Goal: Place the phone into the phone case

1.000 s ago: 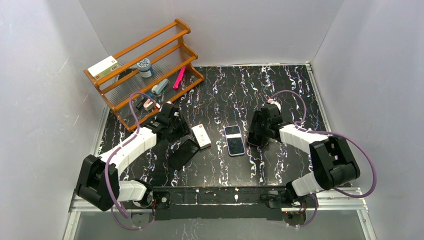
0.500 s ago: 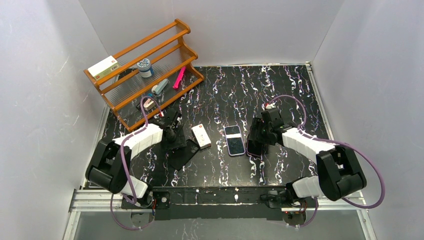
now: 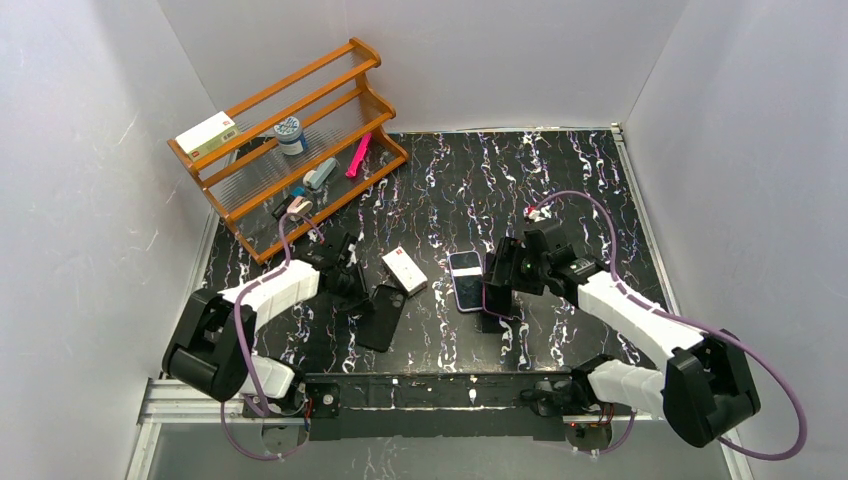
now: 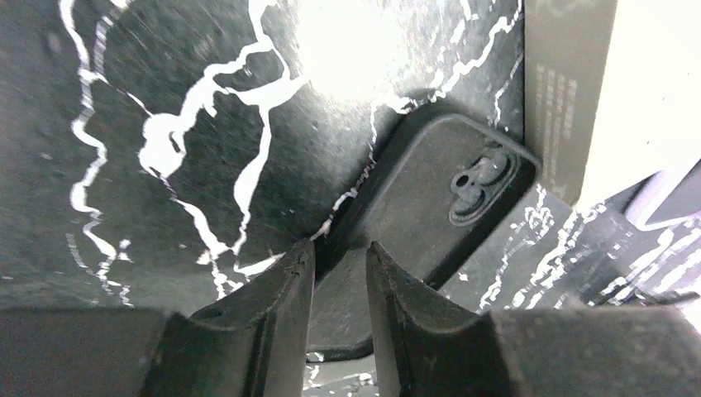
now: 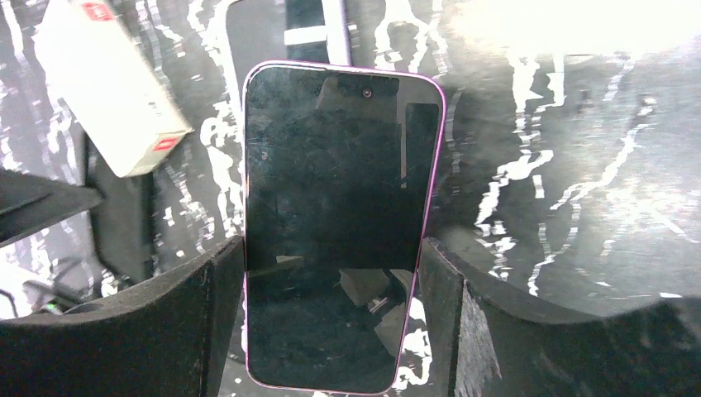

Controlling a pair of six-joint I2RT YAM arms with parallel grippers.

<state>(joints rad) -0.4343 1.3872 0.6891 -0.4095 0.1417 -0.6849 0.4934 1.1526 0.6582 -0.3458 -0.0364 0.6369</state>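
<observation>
The phone (image 3: 464, 282), dark screen up with a pink rim, is held above the black marbled table. My right gripper (image 3: 489, 303) is closed on its long edges; in the right wrist view the phone (image 5: 343, 223) runs between the two fingers of the gripper (image 5: 331, 241). The black phone case (image 3: 383, 316) lies left of the phone. My left gripper (image 3: 358, 288) is part open at its long edge; in the left wrist view the case (image 4: 430, 207) shows its camera cutout, its rim between the fingers (image 4: 339, 246).
A white box with red marks (image 3: 404, 270) lies between case and phone, close to the case. A wooden rack (image 3: 290, 130) with a box, a jar and small items stands at the back left. White walls enclose the table.
My left gripper has partly closed at the case's edge and the case has swung and slid toward the near right. My right gripper has raised the phone and moved it toward the near side.
</observation>
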